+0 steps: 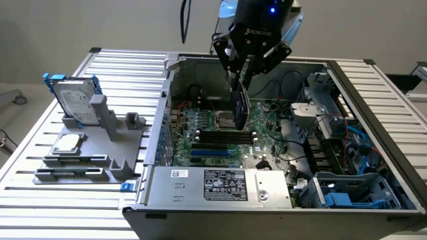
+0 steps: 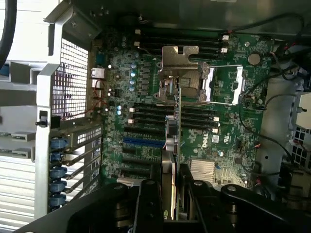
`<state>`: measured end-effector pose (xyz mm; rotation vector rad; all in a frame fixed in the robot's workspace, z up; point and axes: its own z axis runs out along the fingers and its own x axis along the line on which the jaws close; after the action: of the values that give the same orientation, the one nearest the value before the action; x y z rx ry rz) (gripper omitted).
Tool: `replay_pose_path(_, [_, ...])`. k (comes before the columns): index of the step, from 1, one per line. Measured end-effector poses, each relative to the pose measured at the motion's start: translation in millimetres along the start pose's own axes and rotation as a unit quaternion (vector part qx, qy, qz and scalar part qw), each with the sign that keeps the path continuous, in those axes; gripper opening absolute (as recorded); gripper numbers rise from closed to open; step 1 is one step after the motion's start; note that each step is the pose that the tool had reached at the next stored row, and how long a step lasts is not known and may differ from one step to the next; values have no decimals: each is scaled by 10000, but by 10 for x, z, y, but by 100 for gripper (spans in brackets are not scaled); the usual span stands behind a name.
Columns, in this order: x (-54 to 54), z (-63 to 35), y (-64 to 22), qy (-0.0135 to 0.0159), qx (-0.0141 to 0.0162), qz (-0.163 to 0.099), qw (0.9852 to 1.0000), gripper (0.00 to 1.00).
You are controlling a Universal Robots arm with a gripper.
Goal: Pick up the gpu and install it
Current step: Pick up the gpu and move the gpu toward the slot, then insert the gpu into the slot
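Observation:
The gpu (image 1: 240, 107) hangs on edge above the green motherboard (image 1: 203, 125) inside the open computer case (image 1: 373, 125). My gripper (image 1: 242, 75) is shut on its upper edge, the black cover facing the exterior view's left. In the wrist view the gpu (image 2: 176, 131) is seen edge-on, its silver end bracket (image 2: 180, 56) at the far end over the CPU socket area. My gripper (image 2: 172, 199) clamps it between two black fingers (image 2: 148, 204). The card hovers over the motherboard (image 2: 228, 131), apart from it.
Long black memory slots (image 1: 227, 136) and blue slots (image 1: 210, 150) lie under the card. A power supply box (image 1: 220, 185) fills the case front. Drive cage and cables (image 1: 333, 130) crowd the exterior view's right. A silver hard drive in a blue frame (image 1: 73, 100) stands on a grey fixture (image 1: 87, 155) outside.

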<state>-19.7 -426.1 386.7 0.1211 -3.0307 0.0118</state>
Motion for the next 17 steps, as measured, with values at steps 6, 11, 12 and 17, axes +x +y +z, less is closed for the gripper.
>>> replay_pose_path(6, [0,1,0,0,-1,0,10000,27])
replay_pose_path(11, [0,0,0,0,0,0,10000,27])
replay_pose_path(12, [0,0,0,0,0,0,10000,27])
replay_pose_path(17, [-1,2,1,-3,2,-30,10000,27])
